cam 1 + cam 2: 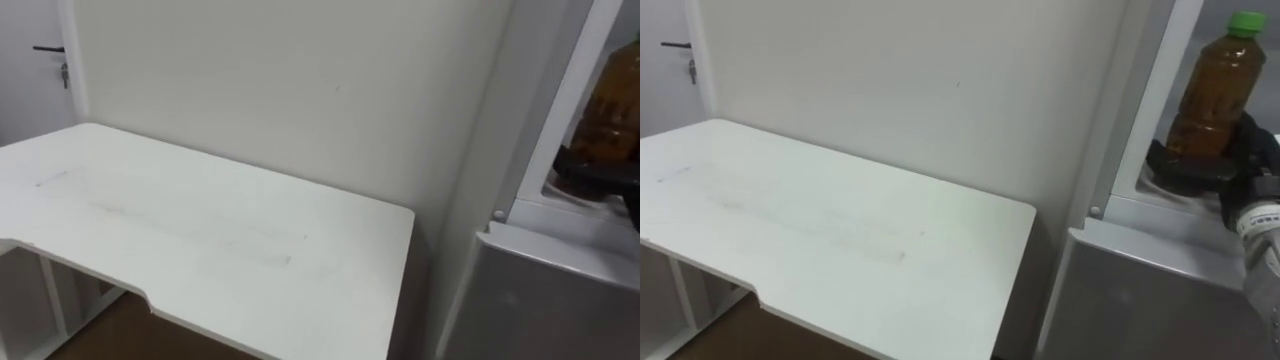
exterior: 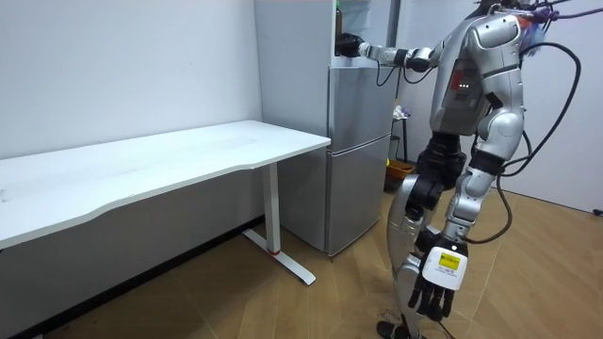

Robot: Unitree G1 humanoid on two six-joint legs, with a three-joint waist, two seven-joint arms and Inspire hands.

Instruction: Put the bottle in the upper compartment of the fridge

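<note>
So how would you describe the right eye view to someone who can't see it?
The robot's right hand grips a green-capped bottle of brown liquid at the open upper compartment of a grey fridge, at the picture's right edge. To the left, a white table stands against a pale wall.

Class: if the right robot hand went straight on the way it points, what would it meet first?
Probably the inner wall of the upper fridge compartment: the right robot hand, curled round the bottle, points into it; depth is unclear.
</note>
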